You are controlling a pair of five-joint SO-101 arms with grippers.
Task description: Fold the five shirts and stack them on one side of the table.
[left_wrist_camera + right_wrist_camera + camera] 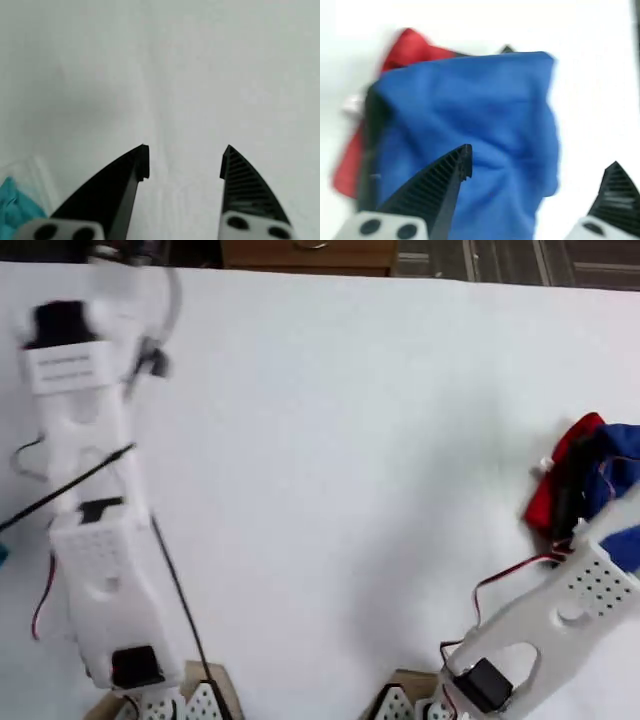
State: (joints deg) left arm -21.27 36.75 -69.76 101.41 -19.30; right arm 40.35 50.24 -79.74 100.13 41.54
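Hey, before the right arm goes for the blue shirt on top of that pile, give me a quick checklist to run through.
1. Right gripper open: ok, jaws wide apart.
2. Gripper over the blue cloth shirt: ok, it lies on top of the pile.
3. Blue shirt free of the others: cannot tell; the crumpled red shirt and a black garment bunch beneath it.
4. Left gripper empty: ok, open above the white table.
5. All five shirts accounted for: cannot tell; besides those three, a teal cloth lies near the left gripper.
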